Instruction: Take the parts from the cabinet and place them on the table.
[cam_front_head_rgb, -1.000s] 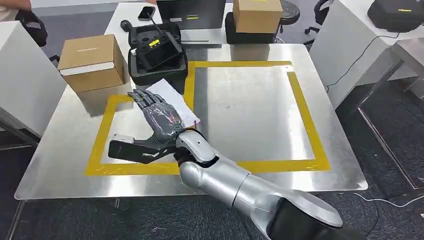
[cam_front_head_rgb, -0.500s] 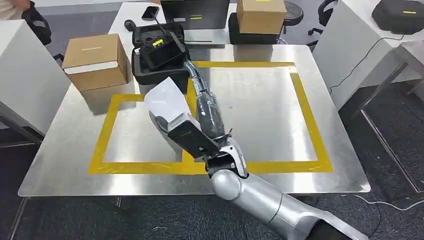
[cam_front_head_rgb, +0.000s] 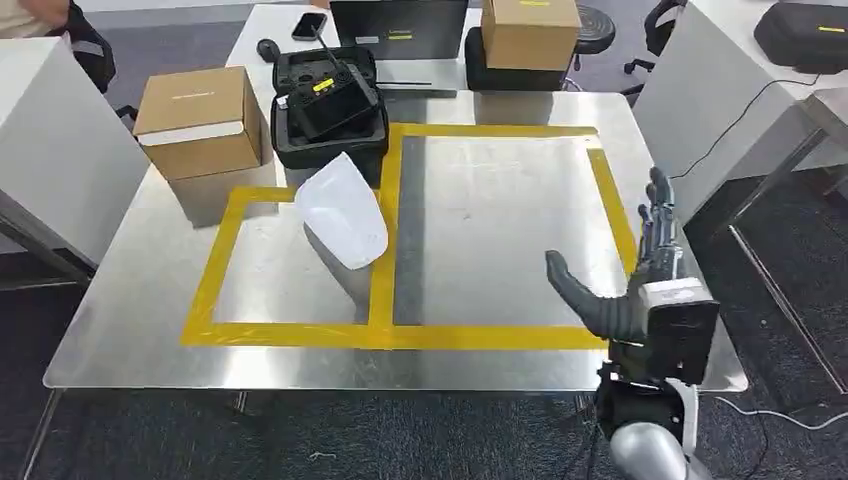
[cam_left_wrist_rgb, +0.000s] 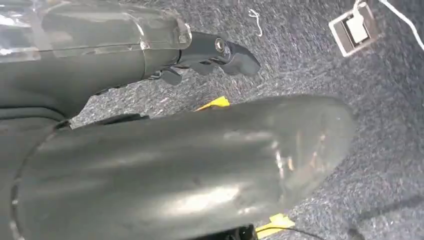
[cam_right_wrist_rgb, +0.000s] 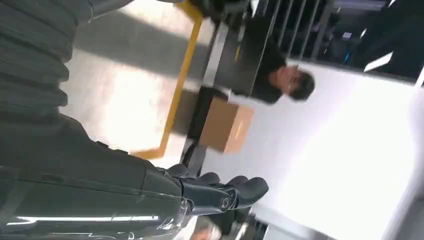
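The right robot hand (cam_front_head_rgb: 640, 285) is hovering over the near right edge of the shiny metal tabletop (cam_front_head_rgb: 500, 230), its dark fingers (cam_front_head_rgb: 658, 215) stretched straight and apart and its thick grey thumb (cam_front_head_rgb: 580, 290) sticking out sideways toward the middle of the tabletop, with nothing in its grasp. In the right wrist view the same robot hand (cam_right_wrist_rgb: 220, 192) is showing extended fingertips with nothing between them.

The white, soft, pouch-like plastic part (cam_front_head_rgb: 343, 212) is lying on the tabletop well to the left of that robot hand, resting across the yellow tape line (cam_front_head_rgb: 385, 240) that is dividing the marked rectangle into two fields. It is well apart from the robot hand and nothing is touching it.

Beyond the pouch, farther from the robot hand, a black moulded case with a black device and a yellow label (cam_front_head_rgb: 328, 105) is sitting on the tabletop. To its left a brown cardboard box with a white strip (cam_front_head_rgb: 200, 120) is standing at the far left corner. Another brown cardboard box (cam_front_head_rgb: 530, 30) is sitting on a dark case beyond the far edge.

In the left wrist view the left robot hand (cam_left_wrist_rgb: 210, 52) is hanging over dark grey carpet floor (cam_left_wrist_rgb: 380, 150), its dark fingers reaching out with nothing in them; whether they are spread or together I cannot tell.
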